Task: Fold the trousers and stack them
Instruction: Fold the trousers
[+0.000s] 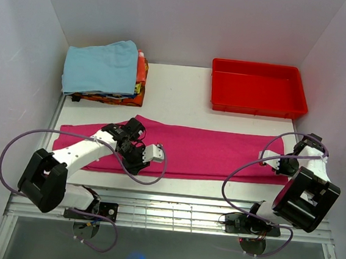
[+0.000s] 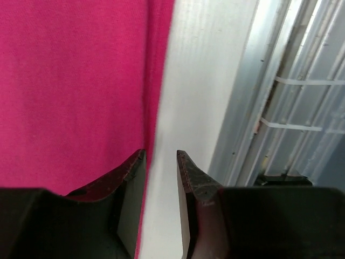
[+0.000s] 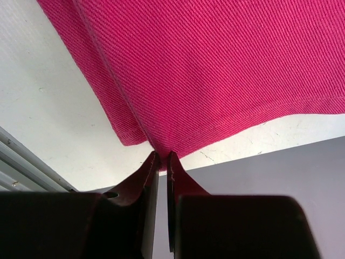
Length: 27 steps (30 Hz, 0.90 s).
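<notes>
Across the middle of the table, the trousers lie flat in one long magenta band running left to right, their near edge close to the table's near rim. At the right end, the right gripper is pinched almost fully closed on the near corner of the cloth, which disappears between its tips. The left gripper stands partly open with nothing in it. It straddles the near edge of the trousers, with pink cloth on one side and bare table on the other.

The cloth looks soft, light and limp, with a fine twill weave that should give the pads fair friction. It will likely sag and drag between two held points rather than keep any shape, so corners and edges are the sensible places to take it. A pinch may catch only the upper layer. For the left arm, the near edge below its jaws looks the natural hold. A pile of folded clothes topped in light blue sits far left, and a red tray far right.
</notes>
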Tool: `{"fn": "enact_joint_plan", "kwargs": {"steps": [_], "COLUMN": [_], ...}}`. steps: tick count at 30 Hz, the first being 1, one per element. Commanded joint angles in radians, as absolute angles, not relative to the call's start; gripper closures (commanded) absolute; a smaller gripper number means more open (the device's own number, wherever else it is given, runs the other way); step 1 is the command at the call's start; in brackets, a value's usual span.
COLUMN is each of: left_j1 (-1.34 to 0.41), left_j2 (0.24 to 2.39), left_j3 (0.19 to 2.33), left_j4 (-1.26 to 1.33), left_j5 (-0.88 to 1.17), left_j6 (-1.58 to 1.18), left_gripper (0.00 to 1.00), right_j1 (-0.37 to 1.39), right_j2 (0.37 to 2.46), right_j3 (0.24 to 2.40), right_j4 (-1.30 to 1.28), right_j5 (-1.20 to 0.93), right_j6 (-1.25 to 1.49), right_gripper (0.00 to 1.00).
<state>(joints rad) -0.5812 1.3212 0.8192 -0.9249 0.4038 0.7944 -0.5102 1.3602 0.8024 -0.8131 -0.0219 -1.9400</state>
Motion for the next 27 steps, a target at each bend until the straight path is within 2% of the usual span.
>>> {"fn": "enact_joint_plan", "kwargs": {"steps": [1,23,27], "left_j1": [-0.584,-0.632,-0.634], "left_j2": [1.338,1.408,1.44], "left_j3": [0.819,0.785,0.776], "left_j4": [-0.833,-0.764,-0.733], "left_j5": [0.35,0.37,0.338], "left_j6": [0.779,0.779,0.772], "left_gripper": [0.6,0.59,0.66], "right_j1": [-0.515,-0.515,-0.515], "right_j2": [1.362,1.384,1.385], "right_j3": [0.833,0.836,0.836], "right_j4": [-0.836,-0.828,-0.828], "right_j5": [-0.005,0.032,0.034], "right_j6": [-1.936,-1.936,-1.936], "right_gripper": [0.92,0.92,0.92]}}
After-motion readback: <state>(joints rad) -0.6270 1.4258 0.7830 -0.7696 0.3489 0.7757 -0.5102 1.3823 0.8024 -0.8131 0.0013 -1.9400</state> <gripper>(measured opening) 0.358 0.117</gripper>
